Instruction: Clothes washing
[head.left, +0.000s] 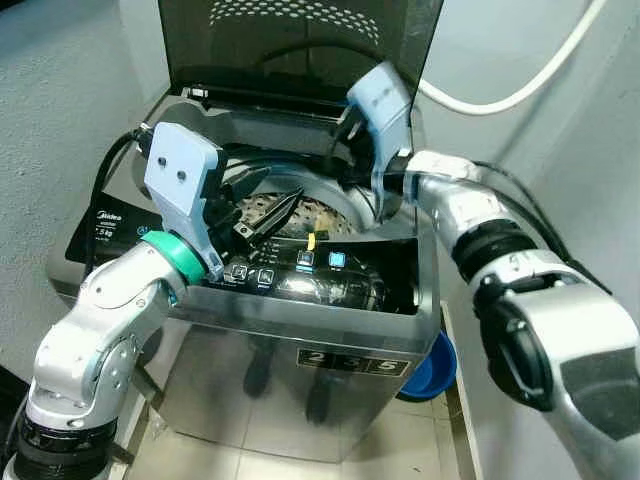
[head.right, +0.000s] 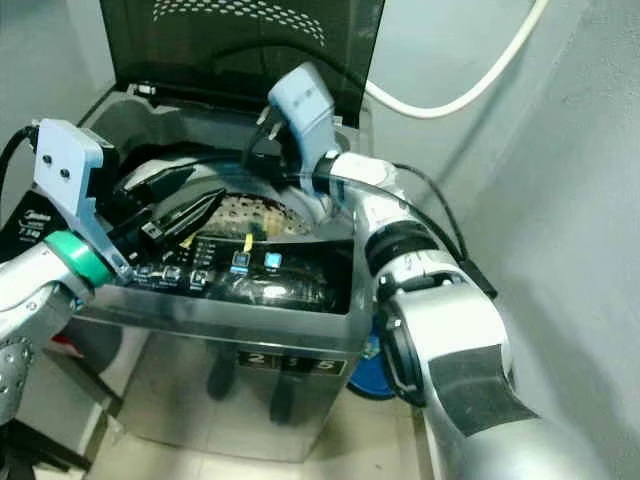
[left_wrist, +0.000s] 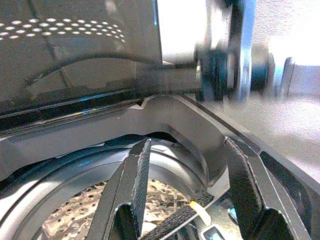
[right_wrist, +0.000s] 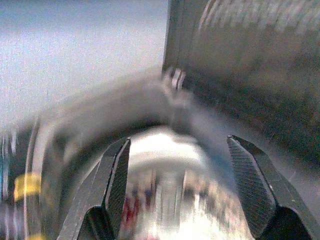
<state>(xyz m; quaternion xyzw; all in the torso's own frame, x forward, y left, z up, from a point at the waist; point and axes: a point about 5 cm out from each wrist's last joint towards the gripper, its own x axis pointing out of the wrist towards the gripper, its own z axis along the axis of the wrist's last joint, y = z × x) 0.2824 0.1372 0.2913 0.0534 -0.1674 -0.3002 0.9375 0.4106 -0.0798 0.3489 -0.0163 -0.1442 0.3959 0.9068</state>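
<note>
A grey top-loading washing machine (head.left: 330, 370) stands in front of me with its dark lid (head.left: 300, 40) raised. Its perforated metal drum (head.left: 262, 210) shows through the opening. My left gripper (head.left: 275, 190) hovers over the front left of the opening, open, with nothing between its fingers (left_wrist: 140, 170). My right gripper (right_wrist: 179, 142) reaches in at the back right rim, under the lid. It is open too and holds nothing. The right wrist view is blurred; a small reddish patch (right_wrist: 131, 206) lies deep in the drum.
The control panel (head.left: 300, 262) with lit buttons runs along the machine's front edge, just below my left wrist. A white hose (head.left: 520, 90) curves along the wall at the right. A blue basin (head.left: 432, 370) sits on the floor beside the machine. Walls close in on both sides.
</note>
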